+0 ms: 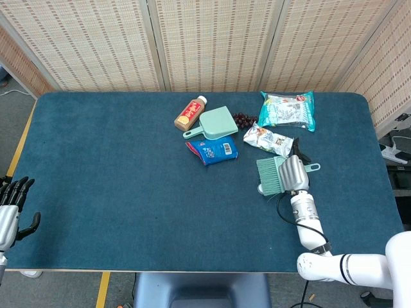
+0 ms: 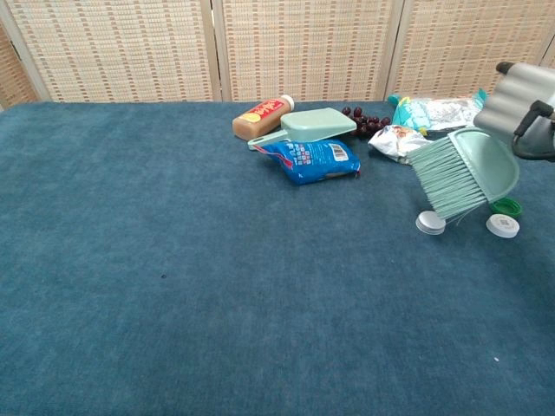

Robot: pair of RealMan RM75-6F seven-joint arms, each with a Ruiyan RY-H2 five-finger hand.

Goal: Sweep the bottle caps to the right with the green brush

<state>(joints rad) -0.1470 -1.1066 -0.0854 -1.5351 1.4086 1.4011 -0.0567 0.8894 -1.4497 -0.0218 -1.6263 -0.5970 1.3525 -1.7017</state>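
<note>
My right hand [image 1: 294,172] grips the pale green brush [image 2: 464,178] by its handle and holds it tilted, with the bristles [image 2: 440,179] pointing left and lifted off the cloth. Below the bristle tips lies a white cap [image 2: 429,223]. A second white cap [image 2: 502,225] and a green cap [image 2: 506,206] lie to the right, under the brush body. In the head view only one white cap [image 1: 261,189] peeks out beside the bristles. My left hand [image 1: 9,208] hangs off the table's near left corner, fingers apart and holding nothing.
Behind the brush lie a white snack packet [image 1: 268,139], a teal snack bag [image 1: 288,109], grapes [image 1: 244,120], a green dustpan [image 1: 215,123], an orange bottle [image 1: 191,112] and a blue packet [image 1: 213,151]. The blue table [image 1: 128,192] has its right edge close by.
</note>
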